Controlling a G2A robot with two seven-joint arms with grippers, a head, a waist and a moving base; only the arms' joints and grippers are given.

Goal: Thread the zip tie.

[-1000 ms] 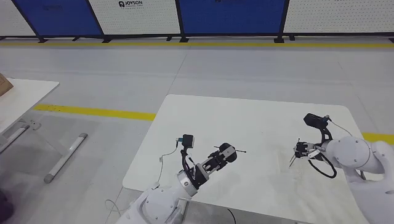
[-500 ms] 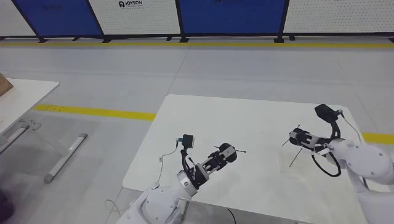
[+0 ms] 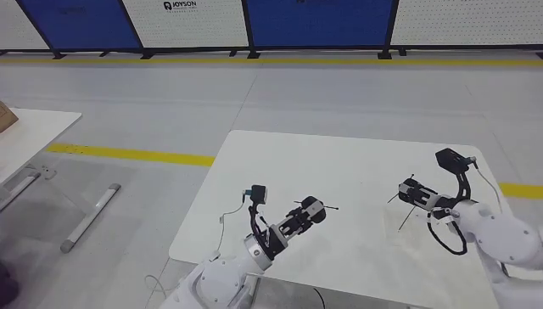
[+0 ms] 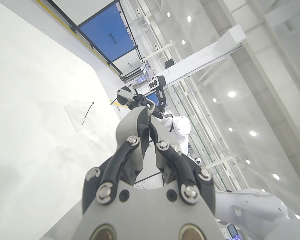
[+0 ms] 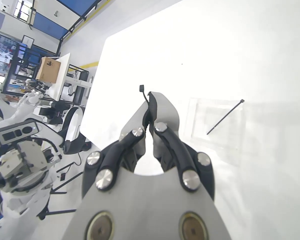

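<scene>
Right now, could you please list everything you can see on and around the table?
table: one, white, beneath both arms.
clear sheet: one, transparent, flat on the table.
loose zip tie: one, black, lying on the clear sheet.
held zip tie: one, black, in the right tool, head sticking out.
thin black strip: one, probably another tie, across the tips of the left tool.
wall panels: several, blue and white, behind the table.
left tool: one, grey and black, shut, over the table.
right tool: one, grey and black, shut on the held zip tie.
</scene>
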